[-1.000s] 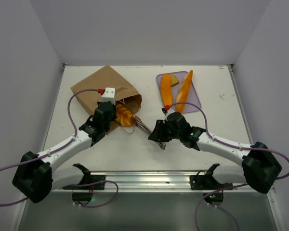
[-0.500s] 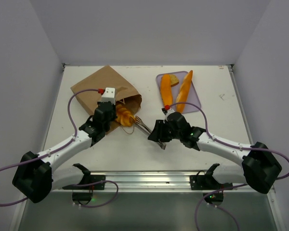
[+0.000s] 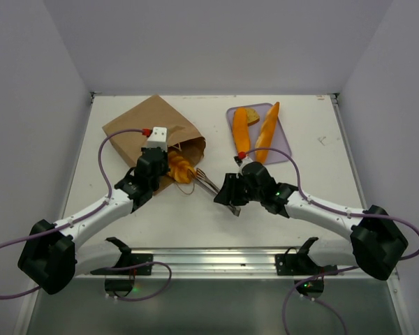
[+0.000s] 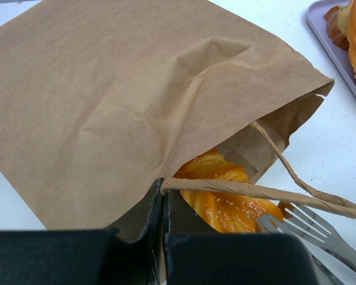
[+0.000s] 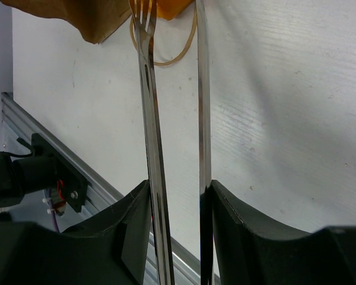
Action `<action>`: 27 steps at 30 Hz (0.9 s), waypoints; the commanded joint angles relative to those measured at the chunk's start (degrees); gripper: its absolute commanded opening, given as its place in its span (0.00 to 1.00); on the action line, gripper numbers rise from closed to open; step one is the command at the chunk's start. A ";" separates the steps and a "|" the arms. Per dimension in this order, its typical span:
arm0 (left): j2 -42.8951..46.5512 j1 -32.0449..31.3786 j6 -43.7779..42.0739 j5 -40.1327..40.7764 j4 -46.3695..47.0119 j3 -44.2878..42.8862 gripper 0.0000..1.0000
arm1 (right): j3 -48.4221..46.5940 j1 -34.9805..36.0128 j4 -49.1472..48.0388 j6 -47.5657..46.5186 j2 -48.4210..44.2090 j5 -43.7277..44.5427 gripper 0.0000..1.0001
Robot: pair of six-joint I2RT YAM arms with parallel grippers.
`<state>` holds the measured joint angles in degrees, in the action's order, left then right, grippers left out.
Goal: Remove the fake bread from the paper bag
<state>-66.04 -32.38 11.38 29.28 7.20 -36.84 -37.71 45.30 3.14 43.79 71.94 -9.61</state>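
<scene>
The brown paper bag [image 3: 143,132] lies on its side at the back left, mouth facing right. A glossy twisted bread loaf [image 3: 182,169] sticks out of the mouth; it also shows in the left wrist view [image 4: 225,199] under the bag's string handle [image 4: 267,192]. My left gripper [image 3: 156,167] is shut on the bag's [image 4: 107,107] upper mouth edge, where the handle starts. My right gripper [image 3: 227,192] holds metal tongs [image 3: 208,182], one arm against each finger. The tongs' forked tips [image 5: 143,12] reach the bread [image 5: 175,6] at the bag mouth.
A lavender tray [image 3: 285,152] at the back right holds a long baguette [image 3: 267,132], a plump loaf [image 3: 241,126] and a small roll [image 3: 253,116]. A metal rail [image 3: 216,259] runs along the near table edge. White walls enclose the table.
</scene>
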 commanded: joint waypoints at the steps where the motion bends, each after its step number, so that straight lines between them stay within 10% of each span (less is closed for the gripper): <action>1: 0.47 0.21 0.31 -0.19 2.29 0.10 0.00 | -2.45 -0.39 0.03 -1.16 -1.18 0.64 0.45; 27: 0.47 0.21 0.40 -0.27 2.29 0.10 0.00 | -4.47 -3.20 1.96 -2.31 -3.21 -1.21 0.48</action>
<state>-66.04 -32.38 11.38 29.10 7.20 -36.84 -39.31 42.30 5.72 42.35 70.35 -10.04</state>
